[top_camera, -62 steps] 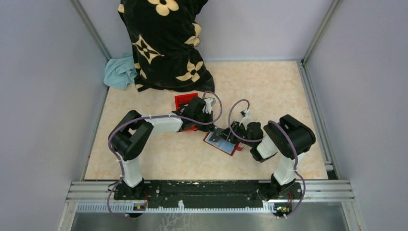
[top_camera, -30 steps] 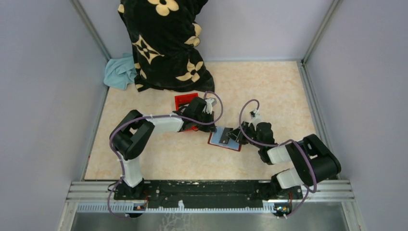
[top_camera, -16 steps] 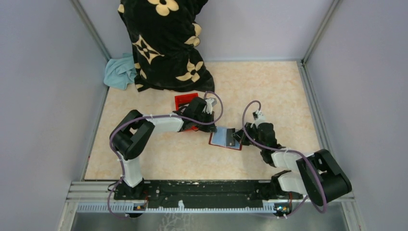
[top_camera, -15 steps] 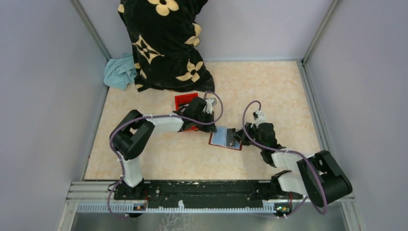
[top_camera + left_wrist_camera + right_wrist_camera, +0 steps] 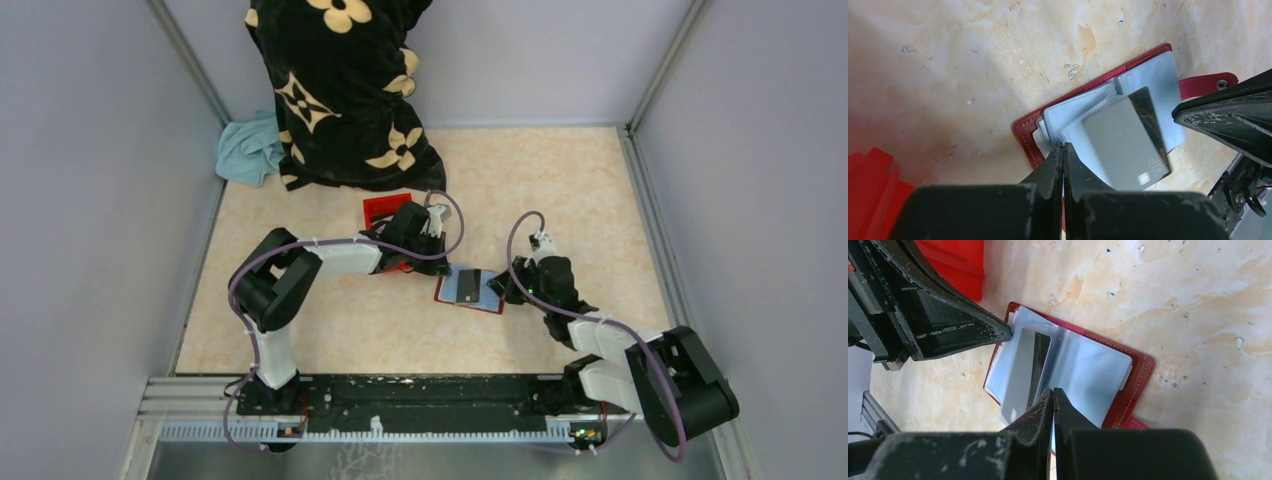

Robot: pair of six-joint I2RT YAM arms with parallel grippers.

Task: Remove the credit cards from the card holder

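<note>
The dark red card holder (image 5: 489, 305) lies open on the table between both grippers, its pale blue sleeves facing up. One grey credit card (image 5: 466, 284) with a dark stripe sticks partly out of the sleeves, tilted. My left gripper (image 5: 441, 268) is shut, its tip pressing the sleeves at the holder's left edge (image 5: 1025, 135). In the left wrist view the card (image 5: 1120, 145) lies just right of that gripper (image 5: 1063, 145). My right gripper (image 5: 1053, 389) has its jaws together beside the card (image 5: 1020, 375), above the holder (image 5: 1135, 385). Whether it pinches anything is unclear.
A bright red plastic box (image 5: 380, 210) sits just behind the left gripper, and shows at the corners of both wrist views (image 5: 868, 195) (image 5: 955, 260). A black flower-patterned cloth bundle (image 5: 340, 90) and a light blue cloth (image 5: 248, 150) lie at the back left.
The right arm's elbow swung out to the right and down while its gripper stayed at the holder and its jaws came together. The card now shows a dark stripe. The left arm held still.
</note>
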